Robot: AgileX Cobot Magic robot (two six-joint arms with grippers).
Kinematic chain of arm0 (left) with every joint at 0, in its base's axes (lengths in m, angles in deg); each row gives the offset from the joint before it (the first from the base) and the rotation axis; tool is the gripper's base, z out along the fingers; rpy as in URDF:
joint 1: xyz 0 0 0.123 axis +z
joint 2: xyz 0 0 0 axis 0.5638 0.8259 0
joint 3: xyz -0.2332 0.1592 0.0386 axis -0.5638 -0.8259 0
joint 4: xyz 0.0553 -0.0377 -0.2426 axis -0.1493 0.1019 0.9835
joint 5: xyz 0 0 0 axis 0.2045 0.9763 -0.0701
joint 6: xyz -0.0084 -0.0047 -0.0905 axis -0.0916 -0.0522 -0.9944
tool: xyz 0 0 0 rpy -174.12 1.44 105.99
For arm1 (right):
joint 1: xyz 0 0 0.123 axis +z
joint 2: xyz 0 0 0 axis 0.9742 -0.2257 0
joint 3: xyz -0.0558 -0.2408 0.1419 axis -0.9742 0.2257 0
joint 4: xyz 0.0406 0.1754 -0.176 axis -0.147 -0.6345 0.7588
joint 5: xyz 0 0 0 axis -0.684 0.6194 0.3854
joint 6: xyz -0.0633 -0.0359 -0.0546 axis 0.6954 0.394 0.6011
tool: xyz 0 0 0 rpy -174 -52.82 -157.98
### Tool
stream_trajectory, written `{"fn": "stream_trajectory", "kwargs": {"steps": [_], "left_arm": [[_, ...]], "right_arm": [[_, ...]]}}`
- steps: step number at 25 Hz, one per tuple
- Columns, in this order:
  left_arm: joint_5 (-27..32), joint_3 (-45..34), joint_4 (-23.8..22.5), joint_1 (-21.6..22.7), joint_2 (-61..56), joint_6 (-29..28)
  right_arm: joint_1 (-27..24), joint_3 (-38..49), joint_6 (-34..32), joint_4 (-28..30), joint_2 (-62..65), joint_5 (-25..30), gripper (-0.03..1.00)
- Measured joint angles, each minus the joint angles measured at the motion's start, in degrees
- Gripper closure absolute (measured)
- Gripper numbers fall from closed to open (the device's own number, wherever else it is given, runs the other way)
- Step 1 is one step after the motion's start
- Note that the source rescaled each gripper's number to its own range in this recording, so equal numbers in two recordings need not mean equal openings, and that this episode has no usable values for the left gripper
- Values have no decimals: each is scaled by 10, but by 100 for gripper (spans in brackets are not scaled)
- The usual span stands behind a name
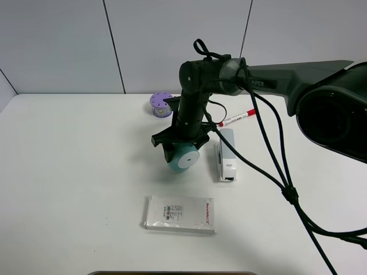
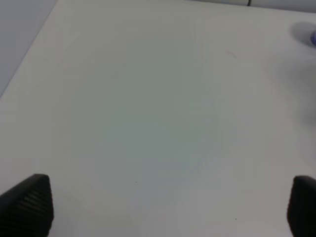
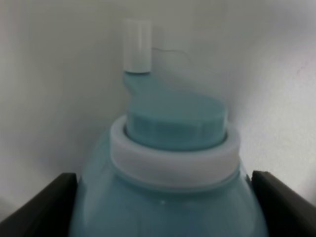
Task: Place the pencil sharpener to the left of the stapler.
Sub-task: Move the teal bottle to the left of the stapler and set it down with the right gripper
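The teal pencil sharpener (image 1: pixel 184 159) sits low over the table, its white round face toward the front, just left of the light-grey stapler (image 1: pixel 226 153). My right gripper (image 1: pixel 183 150) reaches across from the right and comes down over it, shut on its body. In the right wrist view the pencil sharpener (image 3: pixel 173 163) fills the space between the two dark fingers (image 3: pixel 39 207), with its white knob at the far end. I cannot tell whether it touches the table. My left gripper (image 2: pixel 170 205) is open over bare table, with nothing between its fingertips.
A red-capped marker (image 1: pixel 237 118) lies behind the stapler. A purple round container (image 1: pixel 161 105) stands at the back, behind the arm. A flat white box (image 1: pixel 180 213) lies toward the front. The right arm's cables hang over the table's right side (image 1: pixel 321 189).
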Motion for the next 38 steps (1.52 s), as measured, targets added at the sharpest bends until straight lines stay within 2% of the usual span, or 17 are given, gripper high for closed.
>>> {"fn": "stream_trajectory", "kwargs": {"steps": [8, 9, 12, 14, 17, 29, 38], "left_arm": [[0, 0, 0, 0, 0, 0], [0, 0, 0, 0, 0, 0], [0, 0, 0, 0, 0, 0], [0, 0, 0, 0, 0, 0], [0, 0, 0, 0, 0, 0], [0, 0, 0, 0, 0, 0], [0, 0, 0, 0, 0, 0]], "right_arm": [[0, 0, -5, 0, 0, 0, 95], [0, 0, -7, 0, 0, 1, 91], [0, -1, -12, -3, 0, 5, 62], [0, -1, -15, -4, 0, 8, 48], [0, -1, -15, -4, 0, 10, 40], [0, -1, -15, 17, 22, 26, 38], [1, -79, -15, 51, 66, 100, 38]]}}
